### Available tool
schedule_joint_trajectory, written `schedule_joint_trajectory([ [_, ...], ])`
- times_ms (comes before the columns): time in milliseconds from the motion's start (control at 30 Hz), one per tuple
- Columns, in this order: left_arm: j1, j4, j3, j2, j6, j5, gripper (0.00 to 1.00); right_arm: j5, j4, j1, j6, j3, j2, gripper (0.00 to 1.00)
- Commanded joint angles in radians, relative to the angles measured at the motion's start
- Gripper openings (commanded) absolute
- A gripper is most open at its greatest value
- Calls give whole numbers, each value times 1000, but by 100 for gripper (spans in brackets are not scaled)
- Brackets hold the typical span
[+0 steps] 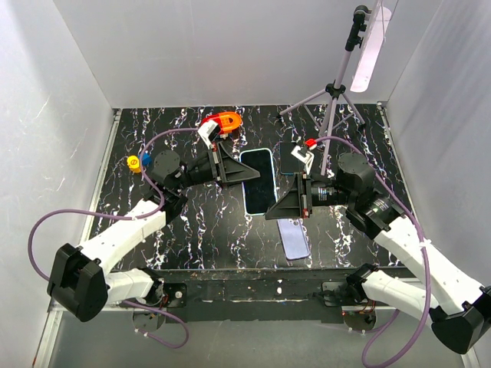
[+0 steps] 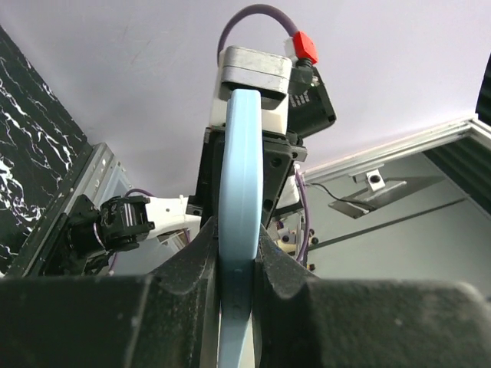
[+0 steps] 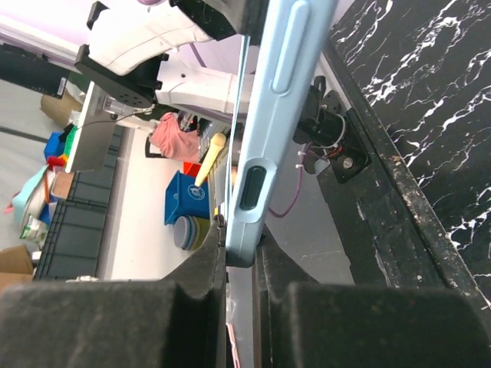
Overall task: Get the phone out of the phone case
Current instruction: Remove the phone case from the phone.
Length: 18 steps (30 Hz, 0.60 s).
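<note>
A phone with a dark screen in a light blue case (image 1: 258, 180) is held above the black marbled table, between both grippers. My left gripper (image 1: 236, 173) is shut on the case's left long edge. In the left wrist view the blue case edge (image 2: 242, 169) runs up between the fingers, and the gripper (image 2: 239, 249) pinches it. My right gripper (image 1: 282, 204) is shut on the case's lower right corner. In the right wrist view the case (image 3: 280, 107) shows its side button and a cutout, with the gripper (image 3: 242, 257) clamped on its end.
A lavender phone or case (image 1: 294, 238) lies flat near the table's front, below the right gripper. A dark phone (image 1: 289, 158) lies behind it. An orange object (image 1: 225, 120), small yellow (image 1: 133, 162) and blue (image 1: 146, 159) items and a tripod (image 1: 330, 98) stand at the back.
</note>
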Motion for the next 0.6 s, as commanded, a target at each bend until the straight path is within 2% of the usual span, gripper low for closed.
schedule_joint_trajectory([
  [0,6,20,54,-39,-56,26,0,-73,94,3,-33,24,8,1],
  [100,6,35,50,-22,-132,34,0,-61,89,35,-102,47,14,1],
  [267,6,158,-1,16,-335,41,0,115,-56,137,-309,151,18,1],
  [567,-3,160,-15,29,-418,57,0,301,-208,223,-533,338,95,1],
])
